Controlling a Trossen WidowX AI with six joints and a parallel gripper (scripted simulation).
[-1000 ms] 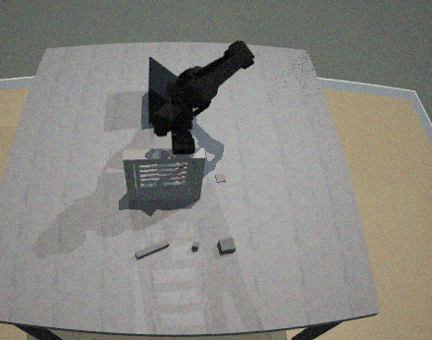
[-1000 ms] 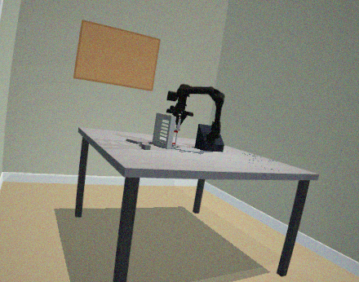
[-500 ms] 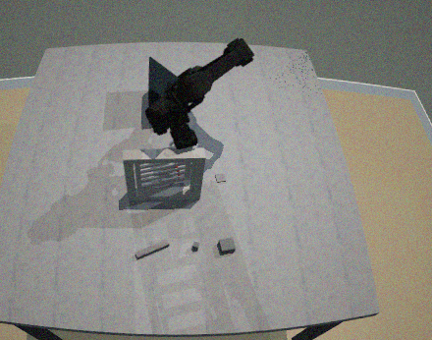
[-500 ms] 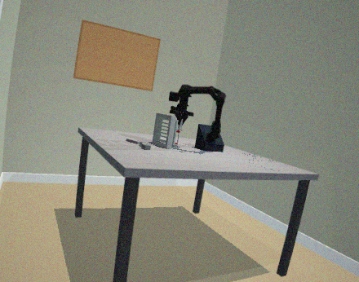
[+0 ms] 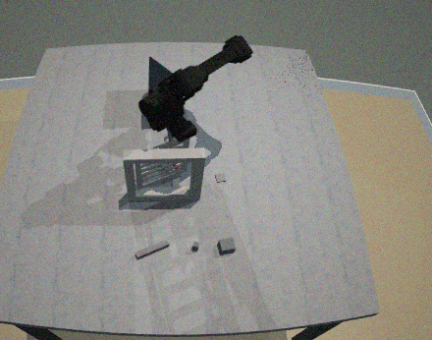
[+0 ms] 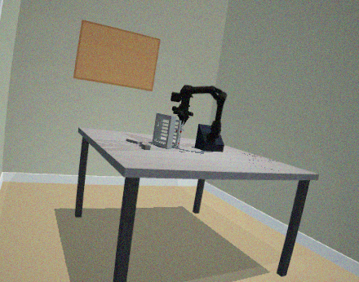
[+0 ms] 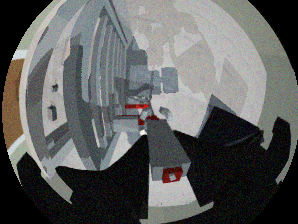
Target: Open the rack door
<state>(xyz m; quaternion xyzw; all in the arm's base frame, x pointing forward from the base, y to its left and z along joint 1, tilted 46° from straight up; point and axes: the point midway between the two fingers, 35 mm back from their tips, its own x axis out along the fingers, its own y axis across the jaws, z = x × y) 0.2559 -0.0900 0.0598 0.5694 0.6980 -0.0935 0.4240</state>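
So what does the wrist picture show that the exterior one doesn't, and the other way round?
Only the wrist view shows the red-marked end of the handle clearly, close up between the claw's two dark fingers.

Only the exterior view shows the table's dark legs and the arm arching over from its base.

Both show the claw, the slatted door and the table top.
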